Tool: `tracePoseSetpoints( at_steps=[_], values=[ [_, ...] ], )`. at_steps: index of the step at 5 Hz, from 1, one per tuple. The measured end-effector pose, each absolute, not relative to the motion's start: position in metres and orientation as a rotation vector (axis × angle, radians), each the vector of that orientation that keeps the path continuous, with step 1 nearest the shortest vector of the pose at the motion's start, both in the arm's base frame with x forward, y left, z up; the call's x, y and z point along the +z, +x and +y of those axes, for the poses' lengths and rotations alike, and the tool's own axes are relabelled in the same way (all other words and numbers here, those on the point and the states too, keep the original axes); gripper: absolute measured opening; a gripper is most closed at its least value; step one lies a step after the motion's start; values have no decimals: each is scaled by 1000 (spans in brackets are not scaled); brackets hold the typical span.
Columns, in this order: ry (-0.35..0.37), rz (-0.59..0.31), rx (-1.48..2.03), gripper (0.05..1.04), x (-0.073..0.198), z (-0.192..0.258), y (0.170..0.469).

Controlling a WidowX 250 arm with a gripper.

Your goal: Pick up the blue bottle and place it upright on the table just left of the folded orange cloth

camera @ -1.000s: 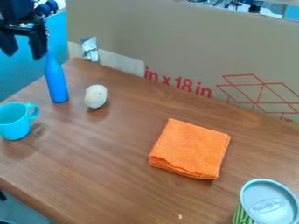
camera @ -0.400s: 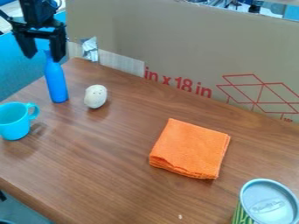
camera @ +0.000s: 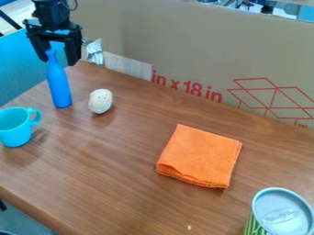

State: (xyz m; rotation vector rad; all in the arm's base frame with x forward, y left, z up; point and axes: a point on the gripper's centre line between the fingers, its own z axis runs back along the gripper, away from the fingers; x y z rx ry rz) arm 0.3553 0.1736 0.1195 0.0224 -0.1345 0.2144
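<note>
We had the gripper [camera: 58, 62] at upper left of view, released, fingers spread at the neck of the blue bottle [camera: 59, 87]; couldn't tell if they touched it. Bottle stood upright on the wooden table [camera: 122, 160], contents hidden. Near it we saw 1 white speckled egg-like object [camera: 100, 101] and 1 cyan mug [camera: 14, 131], contents unclear. Folded orange cloth [camera: 199, 156] lay right of center. Can [camera: 282, 212] at lower right had its lid on, hiding its contents.
</note>
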Motion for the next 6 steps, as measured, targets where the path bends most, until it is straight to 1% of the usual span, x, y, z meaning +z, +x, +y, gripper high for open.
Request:
tracePoseSetpoints(
  at_steps=[1, 2, 3, 4, 5, 6],
  values=[
    [28, -103, 247, 655, 113, 174, 353],
    [20, -81, 258, 388, 112, 172, 350],
    [7, -50, 240, 349, 112, 169, 346],
    [13, -64, 204, 349, 128, 161, 344],
    [62, -156, 126, 349, 171, 126, 345],
    [21, -209, 39, 349, 184, 78, 330]
  ],
)
